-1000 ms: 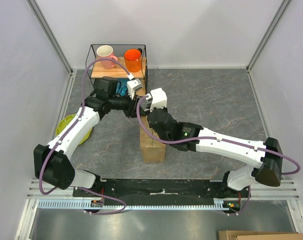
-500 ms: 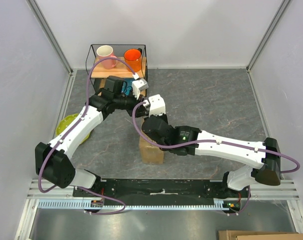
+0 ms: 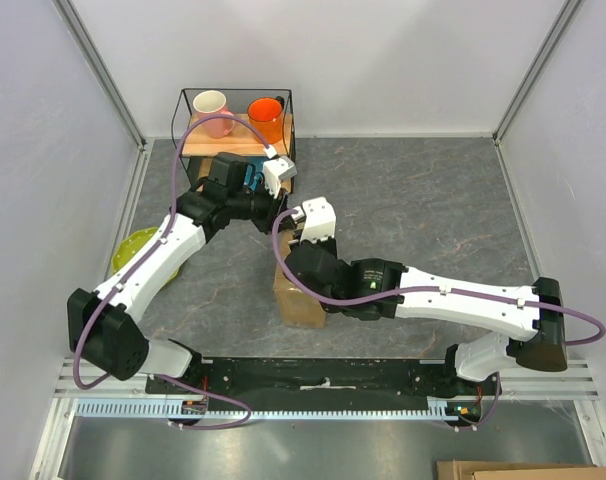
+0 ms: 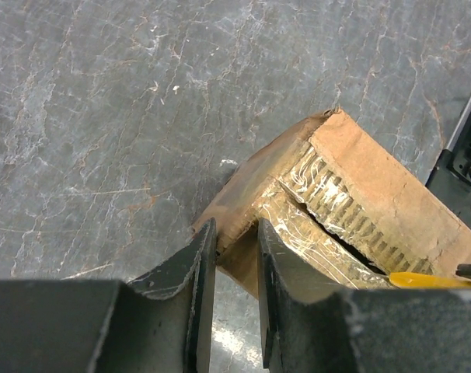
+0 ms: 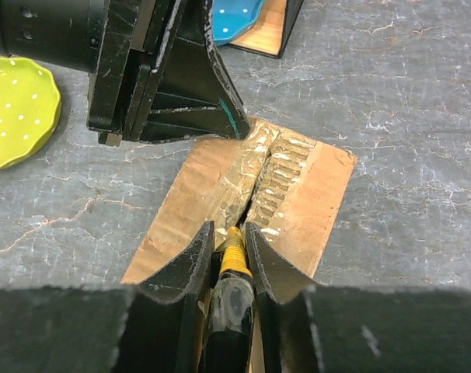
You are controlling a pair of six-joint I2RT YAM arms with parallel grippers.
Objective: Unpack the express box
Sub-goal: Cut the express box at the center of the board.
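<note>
The express box (image 3: pixel 297 300), brown cardboard, lies in the middle of the table with its taped top seam split open (image 5: pixel 268 180). My left gripper (image 4: pixel 234 237) is shut on the box's far corner, one finger on each side of the cardboard edge. In the right wrist view it shows as black fingers (image 5: pixel 181 85) at the box's far end. My right gripper (image 5: pixel 229 233) is shut on a yellow-and-black cutter (image 5: pixel 234 260), whose tip sits in the seam of the box (image 5: pixel 313 186). The cutter's yellow tip (image 4: pixel 422 278) also shows over the box (image 4: pixel 375 202) in the left wrist view.
A black wire rack (image 3: pixel 288 110) at the back holds a pink-and-white mug (image 3: pixel 212 106) and an orange mug (image 3: pixel 266 117). A green dotted plate (image 3: pixel 131 250) lies at the left, also seen in the right wrist view (image 5: pixel 18 109). A blue dish (image 5: pixel 235 19) lies in the rack.
My right gripper has drawn back along the seam toward the near edge with the cutter. The left gripper has shifted slightly and keeps its hold on the box.
</note>
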